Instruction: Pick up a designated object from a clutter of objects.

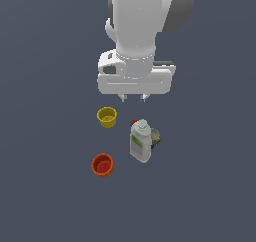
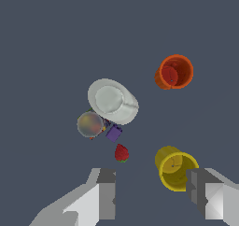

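The designated object, a small orange-red tapered cup [image 1: 102, 164] [image 2: 174, 72], stands upright on the grey floor, nearest the exterior camera. My gripper [image 1: 134, 98] [image 2: 151, 199] hangs open high above the clutter of objects, with nothing between its fingers [image 2: 106, 199]. A yellow cup [image 1: 107, 117] [image 2: 175, 168] stands below it, toward the exterior view's left. A white bottle with a green label [image 1: 140, 141] [image 2: 112, 100] stands upright to the exterior view's right of the cups. Behind the bottle sits a small multicoloured ball [image 1: 155, 136] [image 2: 89, 124].
A tiny red strawberry-like bit [image 2: 121, 152] [image 1: 133, 122] and a purple cube [image 2: 114, 133] lie beside the bottle and ball. The arm's white body [image 1: 142, 21] fills the upper middle of the exterior view. The floor [image 1: 45, 186] is plain grey.
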Robot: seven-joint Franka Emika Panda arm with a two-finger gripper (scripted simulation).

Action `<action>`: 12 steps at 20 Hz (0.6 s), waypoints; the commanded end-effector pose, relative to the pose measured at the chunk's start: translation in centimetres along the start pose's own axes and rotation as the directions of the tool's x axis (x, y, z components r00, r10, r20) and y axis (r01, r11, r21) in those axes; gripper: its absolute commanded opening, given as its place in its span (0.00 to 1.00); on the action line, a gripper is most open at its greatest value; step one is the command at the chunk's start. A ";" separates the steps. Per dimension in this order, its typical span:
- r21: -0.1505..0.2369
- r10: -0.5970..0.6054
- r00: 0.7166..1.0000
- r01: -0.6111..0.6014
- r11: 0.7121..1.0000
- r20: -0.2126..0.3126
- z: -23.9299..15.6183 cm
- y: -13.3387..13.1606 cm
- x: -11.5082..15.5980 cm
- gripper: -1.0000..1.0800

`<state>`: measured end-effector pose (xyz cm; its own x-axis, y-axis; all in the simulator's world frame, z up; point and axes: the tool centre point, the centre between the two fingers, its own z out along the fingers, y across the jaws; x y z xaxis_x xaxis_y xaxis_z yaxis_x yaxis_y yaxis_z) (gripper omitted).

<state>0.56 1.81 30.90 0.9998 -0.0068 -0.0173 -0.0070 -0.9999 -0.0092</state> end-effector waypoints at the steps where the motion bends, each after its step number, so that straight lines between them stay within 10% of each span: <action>1: 0.000 -0.001 1.000 0.001 1.000 -0.001 0.0 0.0 0.0 0.62; 12: 0.033 -0.010 0.999 0.012 0.999 -0.047 2.0 0.3 2.0 0.62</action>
<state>2.09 1.58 29.31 0.9998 0.0021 0.0201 0.0028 -0.9994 -0.0356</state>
